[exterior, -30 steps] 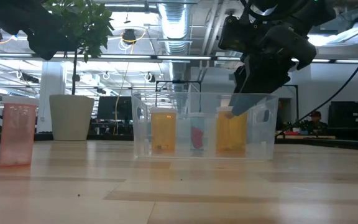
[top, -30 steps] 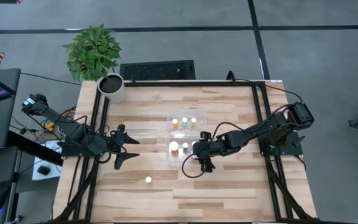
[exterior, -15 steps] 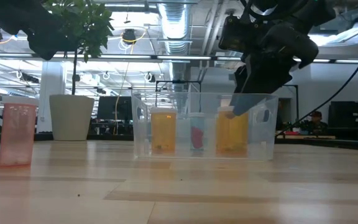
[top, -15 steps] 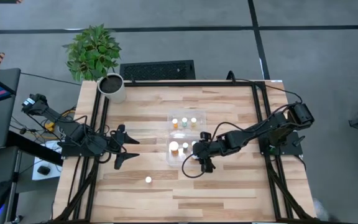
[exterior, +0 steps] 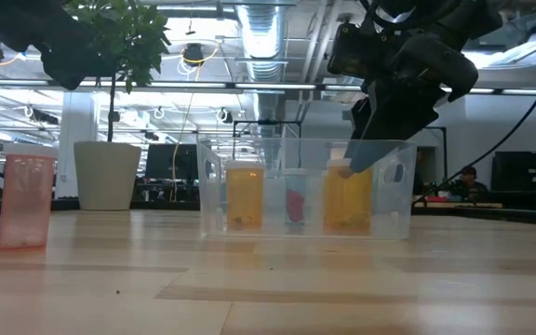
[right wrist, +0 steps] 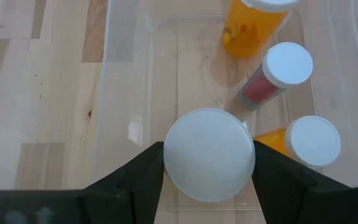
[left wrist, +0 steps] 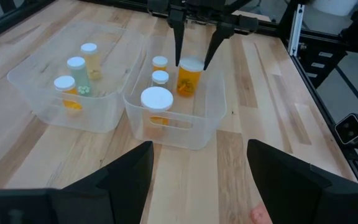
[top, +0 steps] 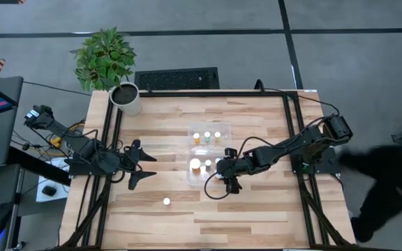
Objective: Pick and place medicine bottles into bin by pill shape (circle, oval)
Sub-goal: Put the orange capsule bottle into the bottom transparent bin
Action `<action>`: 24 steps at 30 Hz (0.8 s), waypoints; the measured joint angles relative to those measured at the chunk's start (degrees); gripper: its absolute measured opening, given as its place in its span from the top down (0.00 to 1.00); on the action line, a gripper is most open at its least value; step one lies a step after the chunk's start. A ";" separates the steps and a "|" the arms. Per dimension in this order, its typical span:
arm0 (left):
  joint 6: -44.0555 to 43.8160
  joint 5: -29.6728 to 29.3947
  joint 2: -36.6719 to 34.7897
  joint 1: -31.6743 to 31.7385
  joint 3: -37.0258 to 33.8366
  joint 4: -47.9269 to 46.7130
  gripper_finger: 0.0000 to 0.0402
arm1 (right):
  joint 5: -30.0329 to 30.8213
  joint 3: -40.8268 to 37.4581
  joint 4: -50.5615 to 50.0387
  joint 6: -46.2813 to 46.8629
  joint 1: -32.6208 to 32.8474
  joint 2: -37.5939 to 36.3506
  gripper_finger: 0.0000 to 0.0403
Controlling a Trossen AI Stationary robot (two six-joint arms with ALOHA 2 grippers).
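Tabletop (top: pixel 257 125) carries the clear two-compartment bin (top: pixel 195 148) mid-surface. Right tool (left wrist: pixel 194 57) hangs over the near compartment, clenched around a large medicine bottle (right wrist: pixel 209 154) just under its white cap, bottle upright inside the bin walls. Looks light and rigid, smooth plastic so likely slippery; the cap-and-neck band is the best hold. Left tool (top: pixel 143 167) waits released at the left edge. One lone bottle (top: pixel 166 201) stands outside the bin.

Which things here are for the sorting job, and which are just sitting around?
For the job: medicine bottles, clear two-part bin, one bottle left on the table, right gripper, left gripper.

Just sitting around: potted plant, keyboard.
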 joint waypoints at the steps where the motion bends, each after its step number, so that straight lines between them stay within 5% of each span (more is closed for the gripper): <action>1: 0.00 0.00 0.00 0.00 0.00 0.00 0.37 | 0.00 0.00 0.00 0.00 0.00 0.00 0.43; 24: 0.00 -0.46 0.00 0.02 0.00 0.02 0.30 | -0.31 -0.15 -0.68 -0.13 -0.22 0.02 0.27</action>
